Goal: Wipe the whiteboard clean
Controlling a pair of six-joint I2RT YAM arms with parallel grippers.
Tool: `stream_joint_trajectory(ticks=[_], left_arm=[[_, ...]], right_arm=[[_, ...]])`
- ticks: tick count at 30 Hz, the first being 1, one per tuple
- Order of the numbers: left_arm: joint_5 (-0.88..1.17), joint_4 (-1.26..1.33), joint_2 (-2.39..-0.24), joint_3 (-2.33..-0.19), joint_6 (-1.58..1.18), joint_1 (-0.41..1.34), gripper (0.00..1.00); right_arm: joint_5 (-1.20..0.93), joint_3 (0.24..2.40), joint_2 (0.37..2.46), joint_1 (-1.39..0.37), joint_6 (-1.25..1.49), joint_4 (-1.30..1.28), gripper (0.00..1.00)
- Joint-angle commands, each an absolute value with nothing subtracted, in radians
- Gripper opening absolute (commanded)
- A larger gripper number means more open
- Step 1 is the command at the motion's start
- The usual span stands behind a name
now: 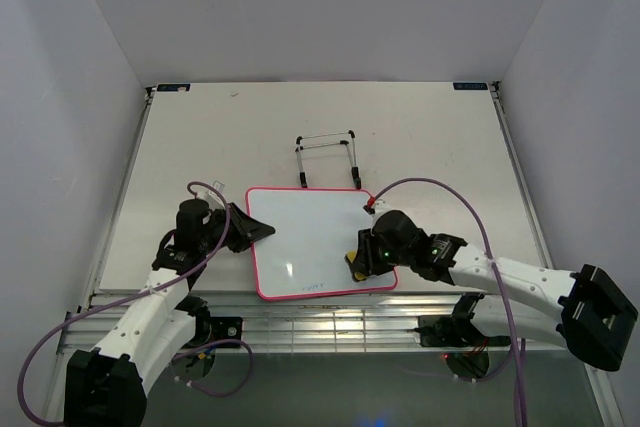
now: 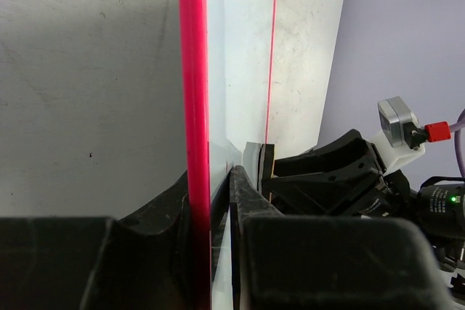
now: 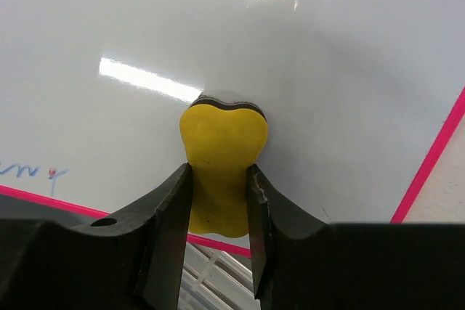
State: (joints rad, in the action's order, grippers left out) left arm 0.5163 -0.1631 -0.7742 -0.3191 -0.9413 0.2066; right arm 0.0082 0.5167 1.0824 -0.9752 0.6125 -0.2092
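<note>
The whiteboard (image 1: 310, 237) lies flat near the table's front edge, white with a pink-red frame. A small faint scribble (image 1: 312, 287) remains near its front edge; it shows as blue and red marks in the right wrist view (image 3: 33, 171). My left gripper (image 1: 262, 229) is shut on the board's left edge, the pink frame (image 2: 193, 107) running between its jaws. My right gripper (image 1: 358, 259) is shut on the yellow eraser (image 3: 221, 157) and presses it on the board's front right part (image 3: 305, 70).
A thin black wire stand (image 1: 327, 159) sits on the table just behind the board. The right arm's purple cable (image 1: 440, 187) loops over the table to the right. The metal grating of the table's front edge (image 1: 330, 322) lies just before the board.
</note>
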Motion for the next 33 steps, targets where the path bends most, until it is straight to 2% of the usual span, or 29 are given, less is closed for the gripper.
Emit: stream_joint_trajectory(ticks=[1,5,11,13,19,22,26,30,33], left_arm=[[0.328,-0.181,-0.765,-0.314,-0.816,0.204,0.0],[0.333,-0.169,-0.775,-0.313,-0.822,0.206,0.0],[0.33,-0.169,-0.772,-0.313,-0.828,0.206,0.0],[0.33,-0.169,-0.772,-0.313,-0.83,0.206,0.0],[0.325,-0.17,-0.772,-0.311,-0.834,0.204,0.0],[0.316,-0.173,-0.772,-0.311,-0.834,0.204,0.0],[0.305,-0.186,-0.77,-0.322,-0.83,0.204,0.0],[0.281,-0.206,-0.761,-0.337,-0.819,0.204,0.0],[0.278,-0.204,-0.759,-0.333,-0.819,0.203,0.0]], right_arm=[[0.016,0.454,1.115,-0.977,0.623,-0.433,0.08],[-0.051,0.549,1.192,-1.102,0.641,-0.327,0.08],[-0.031,0.857,1.4,-1.329,0.669,-0.222,0.08],[-0.026,0.972,1.477,-1.362,0.664,-0.224,0.08],[-0.019,1.111,1.569,-1.419,0.649,-0.27,0.08],[0.043,1.034,1.514,-1.407,0.67,-0.298,0.08],[0.081,0.715,1.363,-1.324,0.748,-0.314,0.08],[0.057,0.429,1.107,-1.212,0.822,-0.337,0.08],[0.041,0.309,0.952,-1.105,0.847,-0.397,0.08]])
